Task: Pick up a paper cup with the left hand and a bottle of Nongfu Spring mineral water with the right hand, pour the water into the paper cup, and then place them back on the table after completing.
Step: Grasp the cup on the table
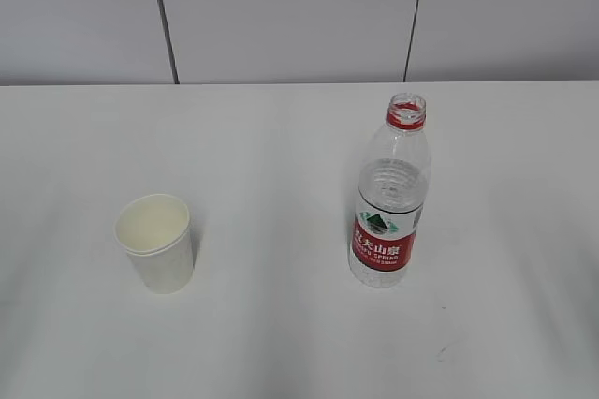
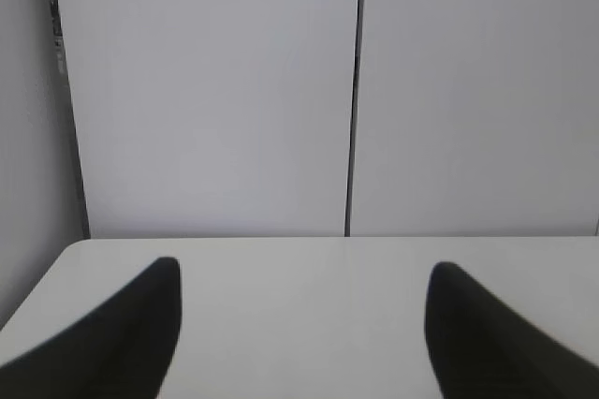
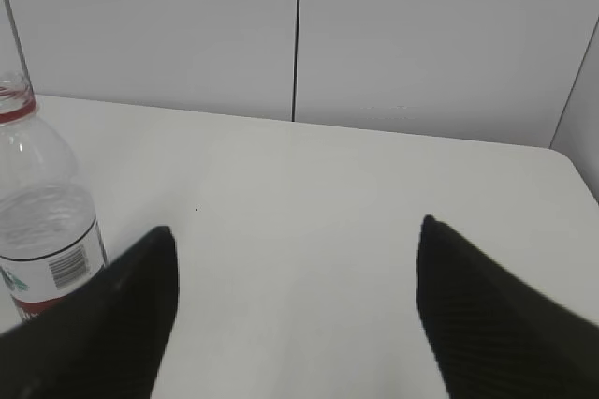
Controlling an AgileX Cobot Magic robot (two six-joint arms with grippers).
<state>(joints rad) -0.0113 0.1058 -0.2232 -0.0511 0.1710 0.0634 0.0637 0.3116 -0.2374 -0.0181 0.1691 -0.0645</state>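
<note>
Exterior view shows me nothing started: the cup (image 1: 156,242) and uncapped bottle (image 1: 390,195) both stand mid-table (image 1: 281,343), well apart. My left gripper (image 2: 301,333) and right gripper (image 3: 295,310) gape empty; every step remains.

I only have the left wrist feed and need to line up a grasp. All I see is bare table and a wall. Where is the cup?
Observer: The paper cup stands upright on the table, on the left side of the exterior view, with nothing touching it.
Operator: And the bottle?
Observer: The water bottle stands upright to the right of the cup, apart from it, with its cap off.
Operator: Any water in it?
Observer: Yes, the water reaches to just above the red label.
Operator: Is the right gripper on it?
Observer: No. The right gripper is open with nothing between its jaws; the bottle sits at the left edge of its view.
</note>
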